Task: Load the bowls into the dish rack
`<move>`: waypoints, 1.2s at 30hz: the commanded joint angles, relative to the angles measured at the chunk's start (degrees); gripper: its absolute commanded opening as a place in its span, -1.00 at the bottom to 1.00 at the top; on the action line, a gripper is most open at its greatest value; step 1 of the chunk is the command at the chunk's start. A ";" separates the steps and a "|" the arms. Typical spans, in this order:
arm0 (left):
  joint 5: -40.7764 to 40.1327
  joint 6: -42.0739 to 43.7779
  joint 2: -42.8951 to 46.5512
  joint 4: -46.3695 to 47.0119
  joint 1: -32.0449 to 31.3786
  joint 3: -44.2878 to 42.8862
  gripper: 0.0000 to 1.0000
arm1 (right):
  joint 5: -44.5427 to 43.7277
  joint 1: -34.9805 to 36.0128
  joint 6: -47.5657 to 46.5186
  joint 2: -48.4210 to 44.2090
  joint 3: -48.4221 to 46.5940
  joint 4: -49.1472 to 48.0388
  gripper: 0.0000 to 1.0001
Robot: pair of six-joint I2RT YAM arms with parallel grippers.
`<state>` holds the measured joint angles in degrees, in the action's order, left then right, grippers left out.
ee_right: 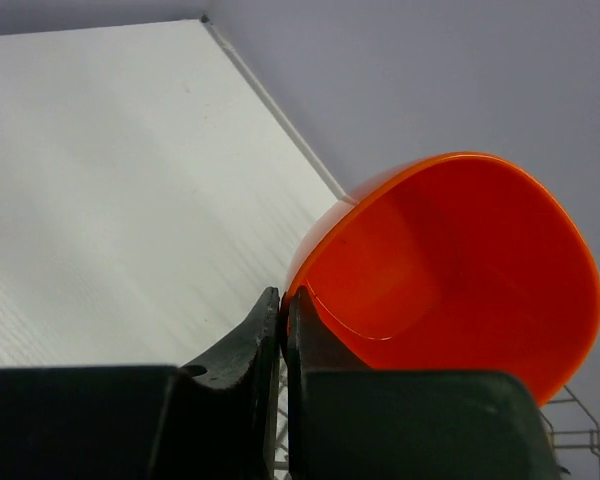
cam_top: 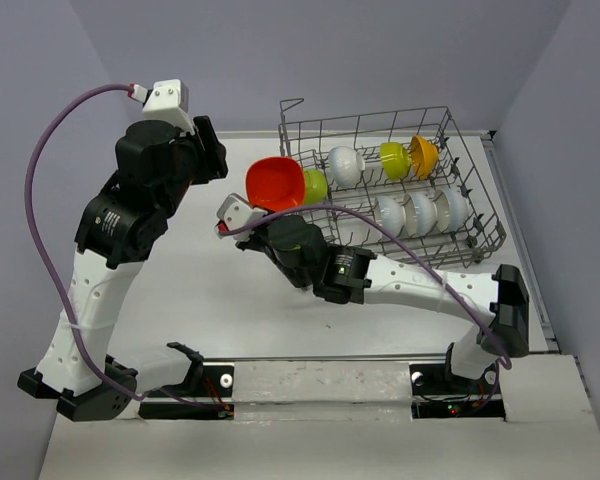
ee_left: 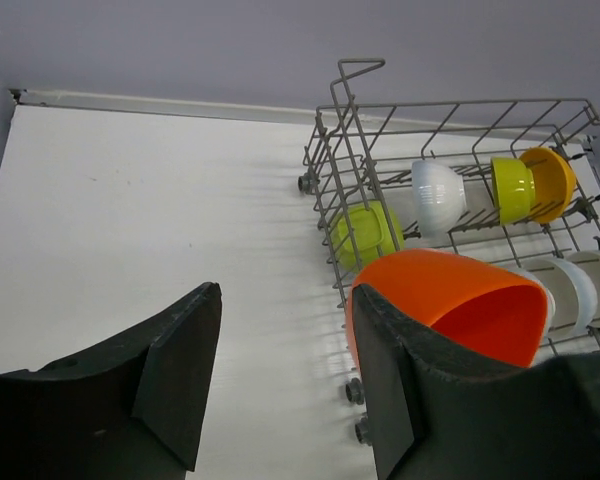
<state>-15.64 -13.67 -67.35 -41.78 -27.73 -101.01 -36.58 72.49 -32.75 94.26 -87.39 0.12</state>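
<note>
"Where is the red-orange bowl?"

"Aloft at the left end of the dish rack, its rim pinched in the right tool."

"And the left tool?"

"Spread and holding nothing, just beside that bowl. Other bowls stand in the rack."

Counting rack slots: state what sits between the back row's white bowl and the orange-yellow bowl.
A glossy lime green bowl, clearest in the left wrist view.
</note>
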 commanded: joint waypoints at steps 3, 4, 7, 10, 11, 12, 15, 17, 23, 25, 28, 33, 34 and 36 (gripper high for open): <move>-2.91 -0.57 0.91 3.81 0.13 -3.23 0.36 | -8.95 -6.12 0.40 -8.46 -3.83 -7.50 -0.98; -3.08 -0.48 0.99 3.98 0.13 -3.05 0.36 | -8.78 -8.92 2.85 -9.43 -3.84 -7.59 -0.98; -3.08 -0.30 1.26 4.78 0.22 -2.18 0.38 | -7.64 -14.72 6.98 -13.64 -3.75 -7.59 -0.98; -2.30 -0.22 1.26 5.65 0.22 -1.39 0.38 | -5.62 -18.60 9.72 -16.81 -3.84 -7.42 -0.98; -1.86 -0.22 1.35 6.00 0.22 -1.03 0.38 | -4.57 -20.00 10.77 -17.78 -3.66 -7.24 -0.98; -1.50 -0.30 1.43 6.53 0.30 -0.68 0.38 | -3.77 -22.80 13.56 -18.58 -3.31 -6.98 -0.98; -0.10 -0.65 1.52 8.46 0.30 1.08 0.38 | 0.44 -28.34 19.82 -21.21 -1.91 -4.43 -0.98; 0.96 -0.48 1.35 9.17 0.30 1.87 0.38 | 3.78 -31.08 22.64 -21.92 -0.85 -2.85 -0.98; 1.93 0.22 0.73 9.70 0.30 2.22 0.38 | 29.06 -49.09 41.68 -21.75 1.18 1.46 -0.98; 1.93 0.49 0.82 9.61 0.30 2.13 0.38 | 36.45 -52.61 45.22 -19.38 0.56 1.37 -0.98; 1.75 0.75 0.99 9.87 0.30 2.75 0.39 | 48.07 -55.44 49.09 -16.30 -1.11 1.03 -0.98; 1.75 1.10 1.43 10.58 0.57 5.03 0.40 | 65.30 -59.21 57.70 -14.19 -0.50 -3.89 -0.98; 1.84 1.19 1.43 11.01 0.48 5.64 0.40 | 67.23 -60.09 59.11 -14.02 0.72 -6.51 -0.98; 2.19 1.02 1.43 11.37 0.57 6.09 0.40 | 70.50 -60.10 62.44 -14.54 2.40 -8.99 -0.98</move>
<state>-14.02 -13.54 -66.94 -34.04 -27.62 -95.88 19.97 13.63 20.95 82.52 -85.27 2.46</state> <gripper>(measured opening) 0.695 0.055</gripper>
